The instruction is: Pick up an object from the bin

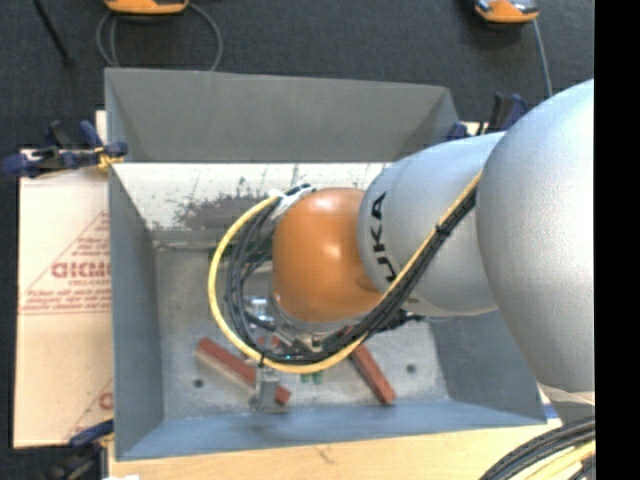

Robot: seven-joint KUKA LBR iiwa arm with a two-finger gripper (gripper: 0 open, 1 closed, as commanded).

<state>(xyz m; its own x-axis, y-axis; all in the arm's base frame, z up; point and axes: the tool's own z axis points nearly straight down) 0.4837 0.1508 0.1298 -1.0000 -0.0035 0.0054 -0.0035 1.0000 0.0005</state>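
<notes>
My gripper reaches down under the arm's wrist to the bin floor near the front wall, left of the middle. A reddish-brown flat bar lies slanted on the floor just to its left, running on behind the gripper's tip. Its right end shows at the tip's right side. Whether the gripper touches the bar is hidden. A second reddish-brown bar lies slanted further right, partly under the arm.
Small green bits show under the wrist, right of the gripper. The arm and its cables cover the middle and right of the bin. Bare floor shows at the left and along the front.
</notes>
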